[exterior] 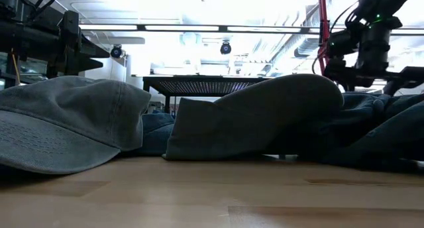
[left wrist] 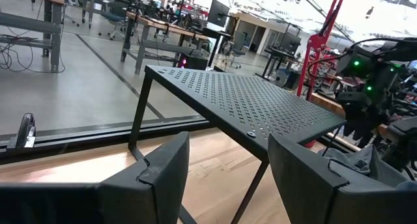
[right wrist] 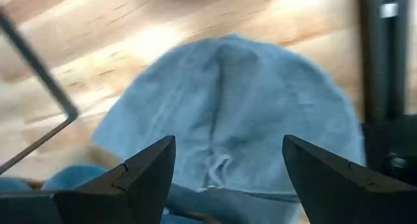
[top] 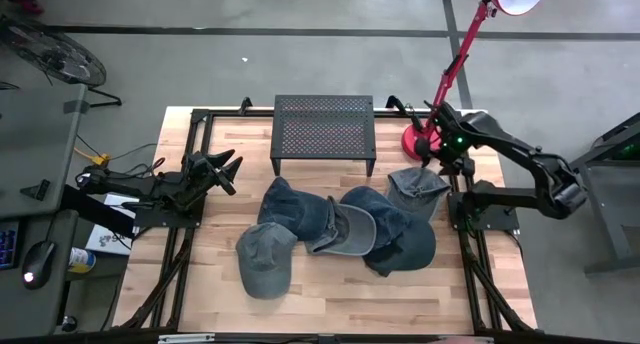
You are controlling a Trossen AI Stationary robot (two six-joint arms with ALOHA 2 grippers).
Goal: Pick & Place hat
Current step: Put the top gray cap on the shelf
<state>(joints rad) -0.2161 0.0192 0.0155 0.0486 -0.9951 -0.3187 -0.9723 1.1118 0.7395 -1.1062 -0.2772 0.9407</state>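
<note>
A faded grey-blue denim cap (top: 416, 189) is lying crown-up toward the right rear part of the pale wooden tabletop (top: 330, 289), just beside the round red base of a desk lamp (top: 413, 142) that is standing at the right rear corner. The right gripper (top: 432, 152) is hanging directly over this cap, its two dark fingers (right wrist: 124, 178) spread wide and touching nothing. A heap of darker blue denim caps (top: 345, 224) is sprawling across the middle of the table, and one lighter grey-green cap (top: 266, 259) is sitting nearer the front edge, left of centre.

A black perforated metal stand (top: 323, 124) is standing on thin legs along the rear edge, at the middle. The left gripper (top: 228, 171) is waiting near the left edge, pointing toward that stand, fingers apart and empty.

Around the table a grey concrete floor (top: 300, 54) marked with dark lines is stretching out. Beyond the far edge, rows of workbenches (left wrist: 163, 38) and monitors are filling a bright open room under strip lighting. I cannot make out any readable writing or brand marks.
</note>
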